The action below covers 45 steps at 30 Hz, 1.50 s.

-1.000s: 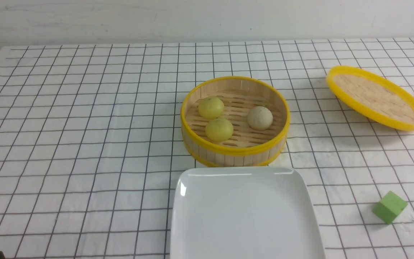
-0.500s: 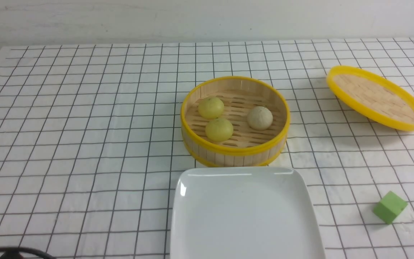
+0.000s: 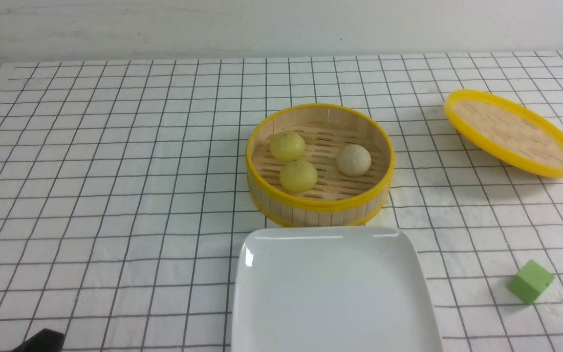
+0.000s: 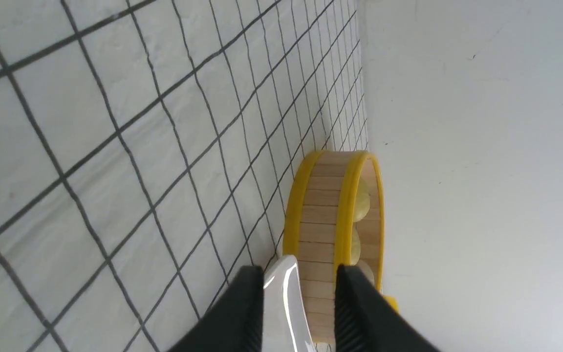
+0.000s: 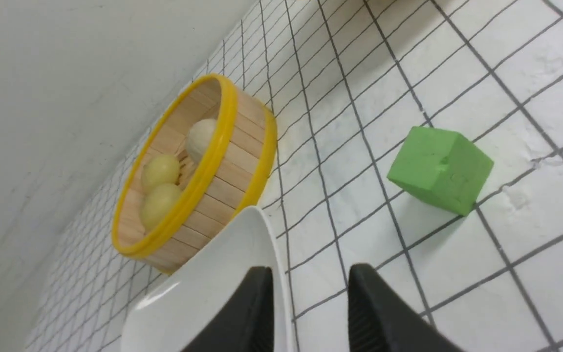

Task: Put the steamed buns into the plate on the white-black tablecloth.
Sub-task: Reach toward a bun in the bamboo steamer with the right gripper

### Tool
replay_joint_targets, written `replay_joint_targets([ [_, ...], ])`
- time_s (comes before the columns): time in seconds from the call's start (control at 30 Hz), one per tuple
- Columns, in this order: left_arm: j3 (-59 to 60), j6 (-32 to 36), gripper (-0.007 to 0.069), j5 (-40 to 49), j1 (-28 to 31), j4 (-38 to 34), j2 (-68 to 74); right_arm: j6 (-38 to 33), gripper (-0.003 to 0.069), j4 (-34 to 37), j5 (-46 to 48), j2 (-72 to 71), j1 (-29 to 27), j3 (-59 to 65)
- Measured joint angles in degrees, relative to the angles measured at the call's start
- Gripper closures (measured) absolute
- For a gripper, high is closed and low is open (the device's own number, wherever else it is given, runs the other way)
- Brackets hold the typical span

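Three steamed buns lie in a round yellow-rimmed bamboo steamer (image 3: pixel 319 205): two pale yellow-green ones (image 3: pixel 287 146) (image 3: pixel 298 176) and a beige-grey one (image 3: pixel 354 160). The white rounded-square plate (image 3: pixel 333 288) is empty, just in front of the steamer on the white-black tablecloth (image 3: pixel 115 195). My left gripper (image 4: pixel 300 274) is open and empty, low over the cloth, facing the plate's rim (image 4: pixel 286 293) and the steamer (image 4: pixel 320 215). My right gripper (image 5: pixel 308 271) is open and empty, beside the plate (image 5: pixel 203 303). The right wrist view shows all three buns (image 5: pixel 201 137) (image 5: pixel 162 168) (image 5: pixel 159 205).
The yellow-rimmed bamboo lid (image 3: pixel 512 132) lies tilted at the far right. A green cube (image 3: pixel 530 281) sits right of the plate, close to my right gripper in the right wrist view (image 5: pixel 440 168). A dark part of my left arm (image 3: pixel 41 341) shows at the bottom left edge.
The dark part of my left arm has come further into the bottom left corner of the front view. Buns, steamer, plate, lid and cube have not moved.
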Motion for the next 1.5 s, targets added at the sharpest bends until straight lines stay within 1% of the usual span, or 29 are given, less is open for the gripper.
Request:
replay_joint_targets([
  [0.1,-1.71,4.01,0.0407,0.72,0.00,-0.12,0.00,-1.52,0.0452,0.07,-0.18,0.00,0.00,-2.85],
  [0.17,-7.76,12.96,0.0463,2.21,0.00,0.12,0.00,-5.72,0.0525,-3.98,-0.29,0.72,0.00,-10.53],
  [0.2,-8.32,12.96,0.0469,2.35,0.00,0.24,0.00,-5.99,0.0540,-4.99,-0.23,1.18,0.00,-11.81],
  [0.23,-12.73,17.63,0.0526,3.59,0.00,1.24,0.63,-7.52,0.0606,-9.36,1.02,3.64,0.00,-16.34],
  [0.3,-18.13,22.07,0.0598,8.75,0.00,4.12,4.89,-7.85,0.0663,-18.01,6.23,9.94,0.00,-22.99],
  [0.33,-19.75,22.57,0.0611,10.67,0.00,5.47,7.27,-7.45,0.0669,-22.21,9.87,13.64,0.00,-25.74],
  [0.37,-20.12,22.83,0.0614,12.08,0.00,5.80,7.93,-7.45,0.0669,-22.21,9.87,13.64,0.00,-25.74],
  [0.4,-21.51,23.13,0.0621,14.29,0.00,7.06,10.68,-6.50,0.0668,-26.33,14.07,17.71,0.00,-28.18],
  [0.43,-24.13,23.63,0.0622,22.46,0.00,9.56,17.52,-3.93,0.0662,-32.87,22.03,25.62,0.00,-31.76],
  [0.47,-25.45,24.11,0.0622,26.47,0.00,10.67,21.38,-2.73,0.0659,-35.04,25.40,29.26,0.00,-33.03],
  [0.53,-27.94,25.75,0.0622,32.33,0.00,12.02,28.01,-0.99,0.0651,-37.71,31.68,37.98,0.00,-35.74],
  [0.57,-28.87,26.86,0.0622,34.19,0.00,12.55,31.43,-0.93,0.0648,-37.05,33.14,41.26,0.00,-36.70],
  [0.6,-30.23,29.29,0.0622,36.32,0.00,12.94,35.21,-2.27,0.0641,-34.63,34.36,45.95,0.07,-38.26],
  [0.67,-31.46,31.09,0.0622,37.12,0.00,13.14,38.62,-4.46,0.0636,-31.78,34.42,49.63,0.52,-39.26],
  [0.7,-32.75,33.88,0.0621,37.36,0.00,13.20,42.10,-8.87,0.0624,-25.48,33.75,55.17,1.93,-40.55],
  [0.73,-33.55,35.07,0.0619,37.30,0.00,13.20,43.84,-12.58,0.0616,-21.99,32.76,57.78,2.97,-41.42],
  [0.77,-33.71,35.33,0.0617,37.29,0.00,13.20,44.64,-12.58,0.0613,-21.11,32.76,59.07,3.59,-41.61],
  [0.8,-34.75,37.31,0.0611,36.90,0.00,13.24,47.33,-19.29,0.0592,-14.52,30.76,64.19,6.08,-43.35],
  [0.87,-35.15,38.25,0.0606,36.25,0.00,13.26,49.66,-23.76,0.0566,-9.62,29.52,69.36,9.81,-46.24],
  [0.93,-35.34,38.66,0.0600,35.82,0.00,13.31,51.28,-25.25,0.0540,-8.11,28.73,75.94,13.97,-50.64],
  [1.0,-35.36,38.93,0.0592,35.53,0.00,13.38,52.37,-24.98,0.0524,-9.59,27.84,82.60,17.30,-55.57],
  [1.03,-35.36,39.00,0.0590,35.48,0.00,13.38,52.87,-23.92,0.0513,-11.92,27.20,85.88,19.15,-59.31],
  [1.07,-35.36,39.00,0.0589,35.48,0.00,13.38,52.94,-23.72,0.0512,-12.38,27.10,87.17,19.70,-59.98],
  [1.1,-35.36,39.04,0.0587,35.48,0.00,13.64,53.33,-21.15,0.0498,-16.61,26.54,92.07,21.28,-65.40],
  [1.17,-35.36,39.04,0.0583,35.48,0.00,14.03,53.33,-18.70,0.0482,-20.60,26.30,95.42,22.49,-69.56],
  [1.2,-35.41,39.04,0.0575,35.42,0.00,14.60,53.33,-14.86,0.0459,-24.92,26.18,99.89,23.50,-75.78],
  [1.3,-35.41,39.04,0.0559,35.42,0.00,15.76,53.33,-10.68,0.0396,-30.75,26.76,105.99,24.64,-85.29],
  [1.4,-35.41,39.04,0.0529,35.42,0.00,16.43,53.33,-8.90,0.0335,-33.16,27.13,111.41,25.20,-94.13],
  [1.5,-35.41,39.04,0.0498,35.42,0.00,16.60,53.33,-7.87,0.0291,-33.55,26.48,115.99,25.51,-99.13],
])
